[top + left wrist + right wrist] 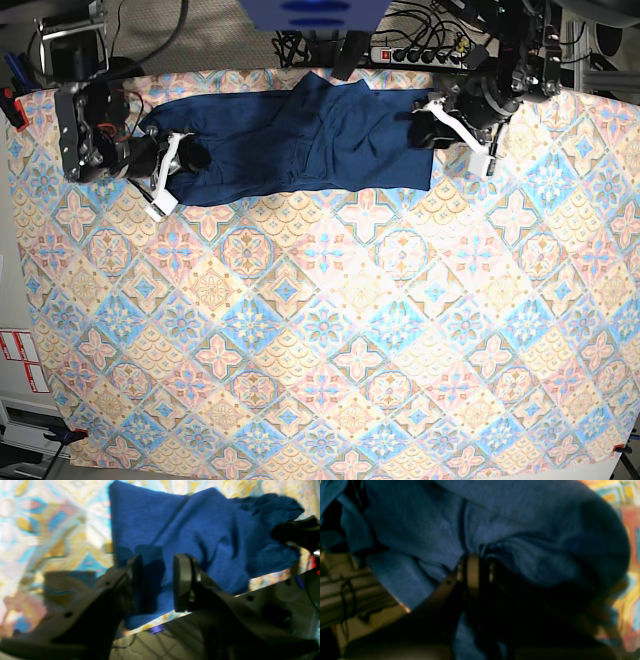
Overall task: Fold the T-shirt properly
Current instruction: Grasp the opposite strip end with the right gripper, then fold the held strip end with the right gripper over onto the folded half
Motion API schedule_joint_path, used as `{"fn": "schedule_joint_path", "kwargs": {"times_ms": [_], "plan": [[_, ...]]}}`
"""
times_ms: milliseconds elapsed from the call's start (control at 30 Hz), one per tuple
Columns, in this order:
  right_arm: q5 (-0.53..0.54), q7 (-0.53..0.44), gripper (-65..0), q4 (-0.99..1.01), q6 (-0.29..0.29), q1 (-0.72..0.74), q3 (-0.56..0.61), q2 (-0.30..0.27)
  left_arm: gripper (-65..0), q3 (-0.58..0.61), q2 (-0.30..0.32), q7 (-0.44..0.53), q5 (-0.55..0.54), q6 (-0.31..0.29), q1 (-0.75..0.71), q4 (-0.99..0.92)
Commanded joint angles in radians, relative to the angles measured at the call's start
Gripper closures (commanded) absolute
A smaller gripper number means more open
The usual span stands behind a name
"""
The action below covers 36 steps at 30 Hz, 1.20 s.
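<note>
The dark navy T-shirt (300, 140) lies spread across the far side of the patterned table, wrinkled, with a diagonal fold near its middle. My left gripper (424, 128) is at the shirt's right edge. In the left wrist view (158, 582) its jaws stand apart, with nothing between them and the shirt (200, 530) lying below. My right gripper (195, 155) is at the shirt's left end. In the right wrist view (482, 572) its fingers are close together, with bunched shirt fabric (445, 525) draped over them.
A patterned tablecloth (330, 330) covers the table. A power strip (420, 52) and cables lie behind the far edge. The table edge (175, 616) runs just under my left gripper. The right gripper shows as a dark shape (300, 532) in the left wrist view.
</note>
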<state>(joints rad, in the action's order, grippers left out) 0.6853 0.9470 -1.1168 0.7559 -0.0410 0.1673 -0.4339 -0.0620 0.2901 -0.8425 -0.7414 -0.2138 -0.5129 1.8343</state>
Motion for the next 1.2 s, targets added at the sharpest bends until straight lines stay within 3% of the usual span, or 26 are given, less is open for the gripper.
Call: {"fn": "schedule_joint_path", "kwargs": {"times_ms": [0,333,567,733,900,1167], "plan": [[-0.089,0.011,-0.5,0.031,-0.058,0.008,-0.008,0.002,-20.1,-0.003,0.001,0.013,-0.016,-0.006,0.0,0.015],[-0.092,-0.038,-0.5,0.186,-0.058,0.158,-0.068,-0.035,-20.1,-0.003,-0.065,0.013,-0.025,-0.006,0.027,0.02],[-0.183,-0.055,-0.5,0.208,-0.058,0.244,-0.071,-0.085,-20.1,-0.005,-0.065,0.013,-0.025,-0.006,0.027,0.02],[-0.192,-0.052,-0.5,0.189,-0.058,0.25,-0.078,-0.104,-20.0,-0.005,-0.065,0.013,-0.025,-0.006,0.027,0.021],[-0.19,-0.03,-0.5,0.039,-0.058,0.211,-0.143,-0.122,-20.0,-0.005,-0.065,0.013,-0.025,-0.006,0.027,0.021],[-0.171,0.066,-0.4,-0.377,-0.058,0.034,-0.197,-0.116,-20.0,-0.048,-0.062,0.015,-0.025,-0.008,0.027,0.021]]}}
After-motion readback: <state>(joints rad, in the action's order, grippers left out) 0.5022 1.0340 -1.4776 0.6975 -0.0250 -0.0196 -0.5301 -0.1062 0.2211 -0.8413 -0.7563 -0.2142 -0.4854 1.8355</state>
